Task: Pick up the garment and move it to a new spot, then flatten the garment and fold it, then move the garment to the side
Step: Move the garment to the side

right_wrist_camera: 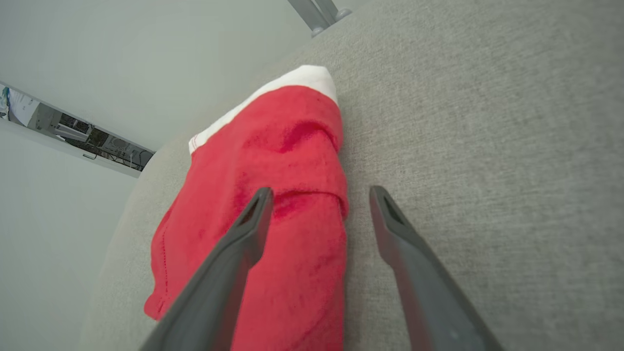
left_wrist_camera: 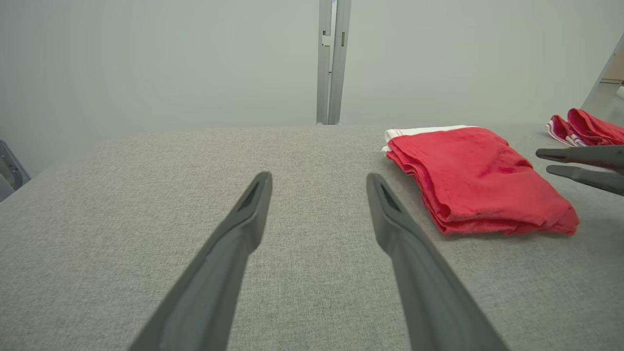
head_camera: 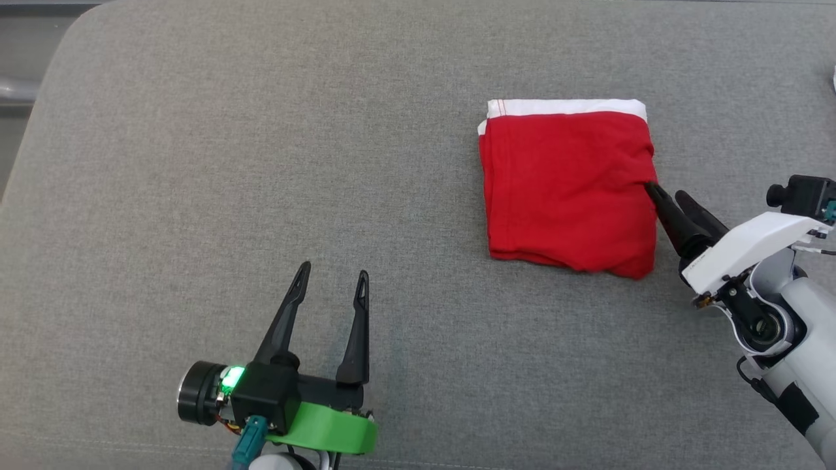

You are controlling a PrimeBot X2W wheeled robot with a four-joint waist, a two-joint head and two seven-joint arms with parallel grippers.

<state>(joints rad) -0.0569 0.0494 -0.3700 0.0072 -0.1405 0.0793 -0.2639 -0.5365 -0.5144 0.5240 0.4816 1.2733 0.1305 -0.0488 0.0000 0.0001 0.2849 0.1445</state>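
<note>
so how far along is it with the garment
Done: the garment lies folded in a square on the grey surface. In hand: the right gripper is open at its right edge, one finger over the cloth, nothing gripped. To do: closing on it and moving it aside. The left gripper is open, apart from it.

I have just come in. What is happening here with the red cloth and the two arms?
The robot is handling a red garment with a white band, which lies folded into a neat rectangle on the grey padded surface. The right gripper is open at the garment's right edge, one finger over the cloth and the other over the bare surface. The left gripper is open and empty, well off to the left. Folding looks done; moving it aside seems to be what remains. A second red cloth lies farther off.
</note>
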